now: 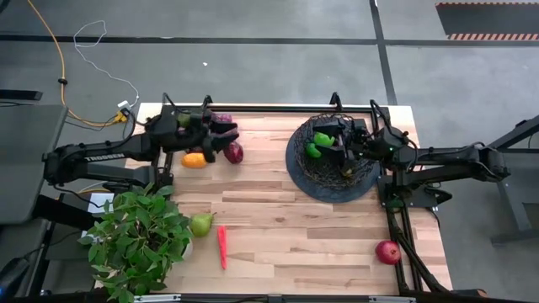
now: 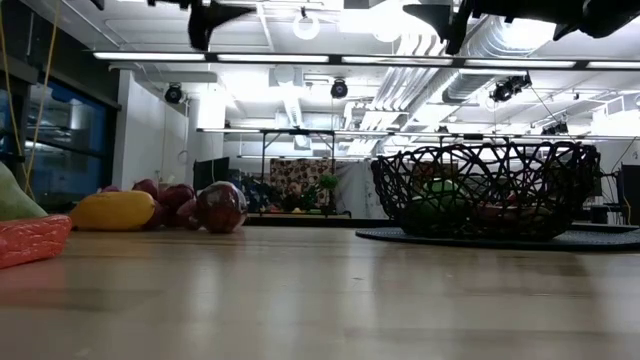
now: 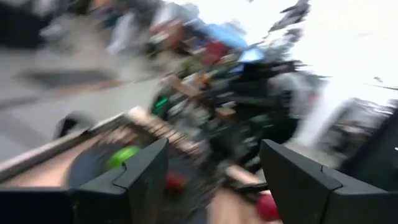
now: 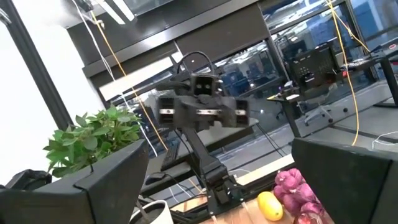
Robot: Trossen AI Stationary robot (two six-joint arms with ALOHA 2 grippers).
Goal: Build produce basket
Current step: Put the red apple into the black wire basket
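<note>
A red chilli pepper [image 1: 221, 246], a green pear [image 1: 201, 224] and a red apple [image 1: 387, 251] lay near. Farther, the open left gripper [image 1: 226, 135] hovered over small red onions; the right gripper [image 1: 334, 145], fingers apart, hung above the black wire basket [image 1: 364, 181].

Two dark, slender jointed arms with blocky black fingers [image 4: 99, 180].

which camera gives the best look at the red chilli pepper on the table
The high view: the whole chilli pepper lies in the open on the wood. The low view catches only one end of it at its left edge. Neither wrist view shows it.
</note>
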